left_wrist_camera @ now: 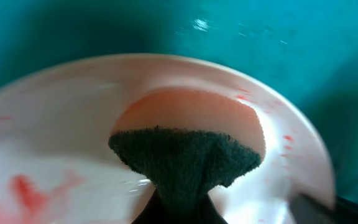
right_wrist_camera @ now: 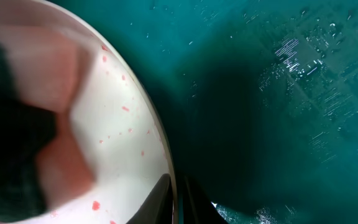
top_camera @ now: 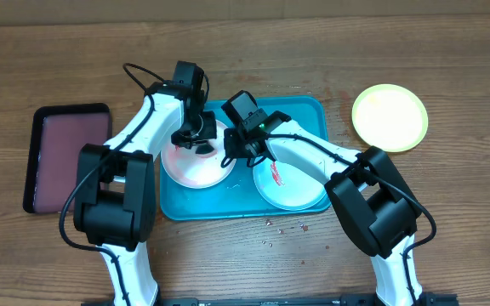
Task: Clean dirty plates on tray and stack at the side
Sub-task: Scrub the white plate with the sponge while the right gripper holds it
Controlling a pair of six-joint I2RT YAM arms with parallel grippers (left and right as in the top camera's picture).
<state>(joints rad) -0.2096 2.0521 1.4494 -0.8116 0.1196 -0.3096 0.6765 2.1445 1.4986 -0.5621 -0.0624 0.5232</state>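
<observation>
Left pincer (top_camera: 192, 138) clamped on sponge (left_wrist_camera: 191, 134), pressed directly down on smeared white plate (top_camera: 196, 168), left-centre of tray (top_camera: 313, 110). Right pincer (right_wrist_camera: 178, 194) pinches the plate's right rim, likely steadying it.

turquoise plastic tray (right_wrist_camera: 278, 124): glossy, scratched
white round plate (left_wrist_camera: 61, 118): smooth, shiny
dark green scouring pad (left_wrist_camera: 185, 158): rough, fibrous
brown wooden table (top_camera: 449, 51): matt
</observation>
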